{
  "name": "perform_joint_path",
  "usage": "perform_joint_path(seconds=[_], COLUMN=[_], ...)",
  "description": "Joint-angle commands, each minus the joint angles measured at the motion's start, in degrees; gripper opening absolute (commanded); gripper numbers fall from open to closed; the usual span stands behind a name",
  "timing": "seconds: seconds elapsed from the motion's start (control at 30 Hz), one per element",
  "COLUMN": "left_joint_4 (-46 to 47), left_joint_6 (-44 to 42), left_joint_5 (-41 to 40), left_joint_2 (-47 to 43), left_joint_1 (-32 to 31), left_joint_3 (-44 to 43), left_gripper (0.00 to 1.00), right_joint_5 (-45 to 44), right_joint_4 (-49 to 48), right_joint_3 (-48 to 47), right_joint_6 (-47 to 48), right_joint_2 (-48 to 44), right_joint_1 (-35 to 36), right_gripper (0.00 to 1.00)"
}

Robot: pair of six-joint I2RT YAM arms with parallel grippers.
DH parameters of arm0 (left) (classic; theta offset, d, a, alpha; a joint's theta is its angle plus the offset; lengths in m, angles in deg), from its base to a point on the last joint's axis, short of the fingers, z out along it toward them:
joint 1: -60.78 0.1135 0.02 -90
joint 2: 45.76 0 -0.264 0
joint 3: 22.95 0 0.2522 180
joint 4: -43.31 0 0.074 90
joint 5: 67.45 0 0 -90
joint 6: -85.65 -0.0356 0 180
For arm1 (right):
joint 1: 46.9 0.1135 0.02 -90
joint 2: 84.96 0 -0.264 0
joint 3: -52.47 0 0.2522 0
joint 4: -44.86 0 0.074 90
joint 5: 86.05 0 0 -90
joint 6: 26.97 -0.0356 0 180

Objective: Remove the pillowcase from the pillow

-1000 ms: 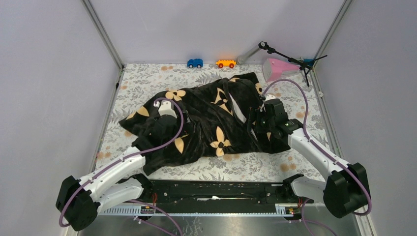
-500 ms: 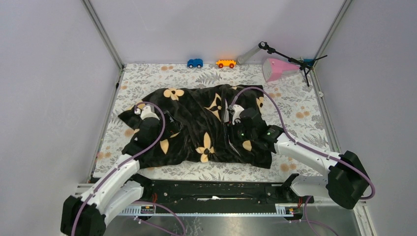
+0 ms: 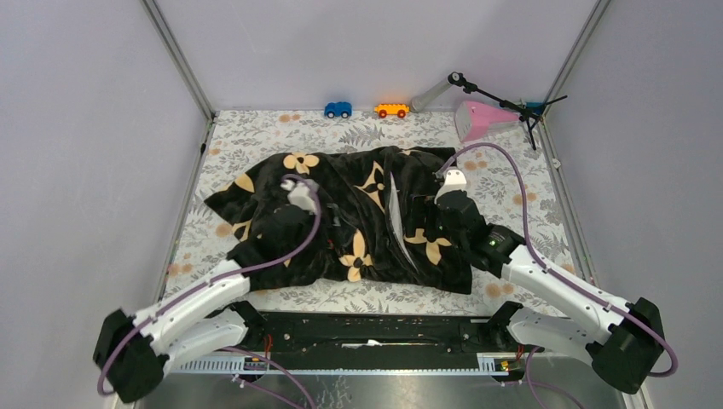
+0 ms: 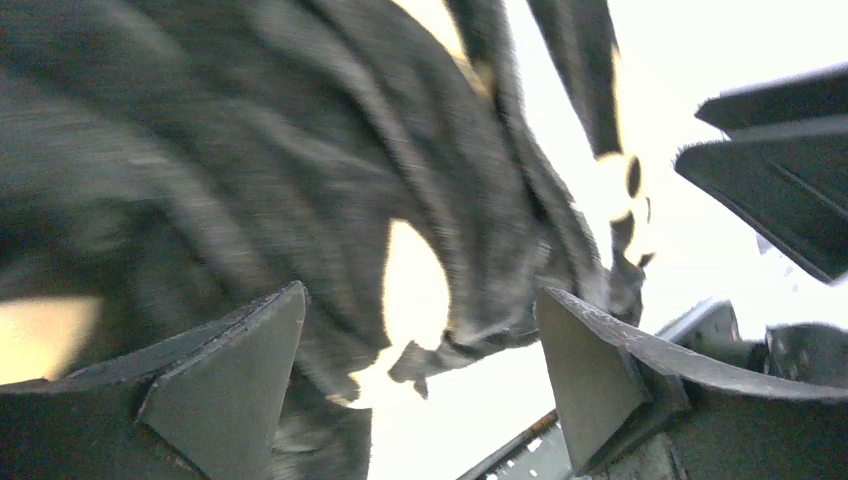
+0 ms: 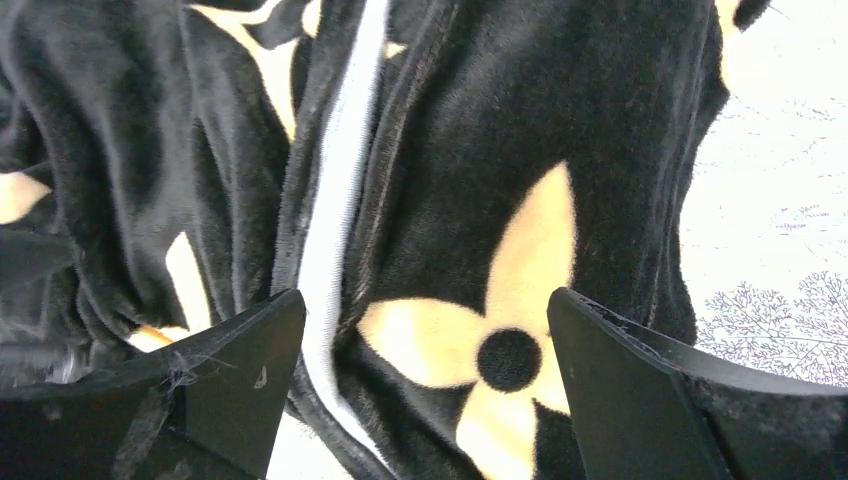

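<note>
A leaf-print bench (image 3: 256, 136) carries the black flowered pillowcase (image 3: 358, 213) at its middle. The left tool (image 4: 420, 293), spread, hangs over bunched cloth, likely seeking a grip. The right tool (image 5: 426, 294), also spread, sits over the opening, where the pillow (image 5: 335, 190) apparently shows as a pale strip.

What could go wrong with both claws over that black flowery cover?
Both the left gripper and right gripper are open, so a pinch into the thick pillowcase might catch the pillow too, dragging the whole bundle. Only a thin white strip shows at the opening, so the cover may bunch rather than slide off.
</note>
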Motion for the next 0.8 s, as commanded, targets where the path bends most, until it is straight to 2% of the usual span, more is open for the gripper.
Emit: perform_joint_path(seconds=[0.0,0.1,0.2,0.33,0.5,0.6,0.67,0.77], left_joint_4=[6.9,9.7,10.0,7.4,7.4,5.6,4.6,4.6], left_joint_6=[-2.3,-1.6,-0.6,0.9,1.9,0.5,-0.2,0.3], left_joint_5=[0.3,3.4,4.3,-0.3,-0.5,-2.1,-3.9,-4.8], left_joint_2=[7.9,14.0,19.1,22.9,21.8,21.0,20.6,20.3], left_joint_1=[-4.5,-4.5,-4.4,-3.4,2.8,5.8,7.1,9.2], left_joint_3=[-8.3,-11.1,-13.3,-15.0,-10.0,-7.1,-5.7,-3.3], left_gripper=[0.93,0.93,0.93,0.92,0.8,0.71,0.56,0.37], right_joint_5=[-1.7,1.3,-0.9,-5.2,-3.6,-2.3,-2.6,-5.2], right_joint_4=[-0.6,-1.3,-1.2,-3.4,-6.6,-7.3,-6.2,-2.1], right_joint_3=[0.5,-1.6,-4.6,-7.2,-8.8,-10.3,-11.7,-13.5], right_joint_6=[-0.7,-0.8,-1.8,-2.7,-3.5,-3.7,-3.0,-1.8], right_joint_2=[2.7,6.9,10.7,12.9,15.9,19.1,21.7,24.4], right_joint_1=[-0.3,-0.4,-0.4,-0.3,-0.4,-0.3,-0.4,-0.5], right_gripper=[0.96,0.91,0.86,0.75,0.7,0.63,0.52,0.21])
